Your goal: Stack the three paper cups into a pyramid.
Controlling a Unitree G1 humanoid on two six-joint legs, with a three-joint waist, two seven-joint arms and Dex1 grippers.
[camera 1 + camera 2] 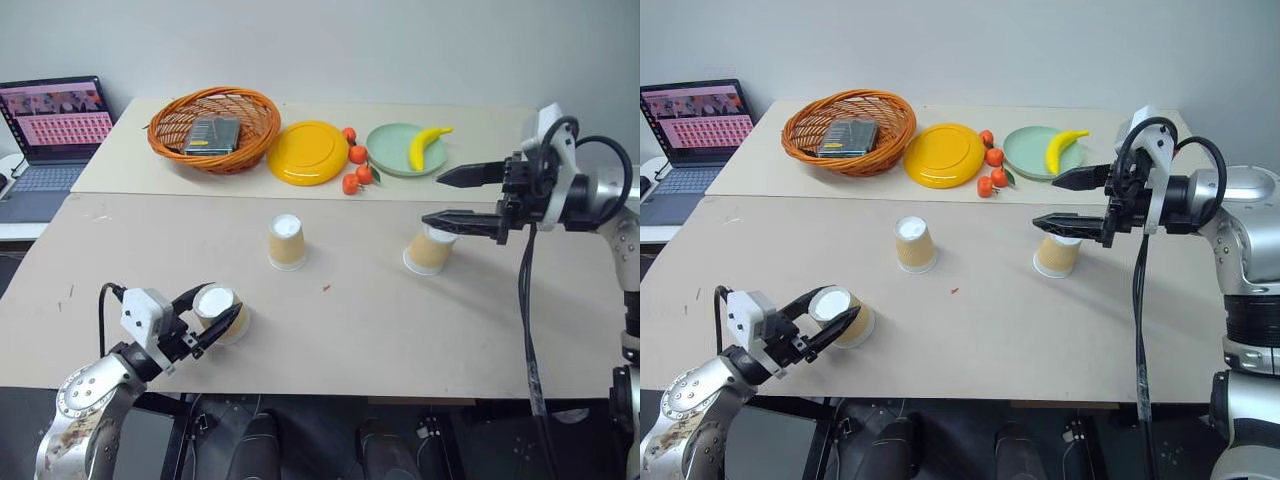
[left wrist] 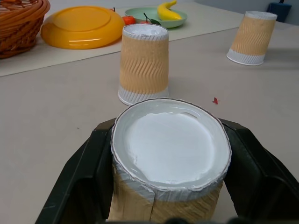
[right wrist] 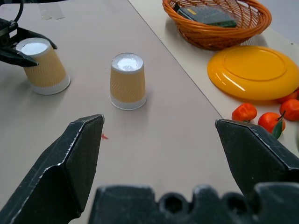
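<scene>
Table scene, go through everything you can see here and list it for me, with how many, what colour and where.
Paper cups: three, tan with white bases, upside down on the near table; one near the front left edge, one in the middle, one to the right.
Basket: one, orange wicker, far table, left; holds a dark flat box.
Yellow plate: one, upside down, beside the basket.
Small orange fruits: about four, between the plates.
Green plate: one, far table, right; holds a yellow banana.
Laptop: one, open, far left.
Left gripper: black fingers around the front left cup.
Right gripper: black fingers, open, above the right cup.
</scene>
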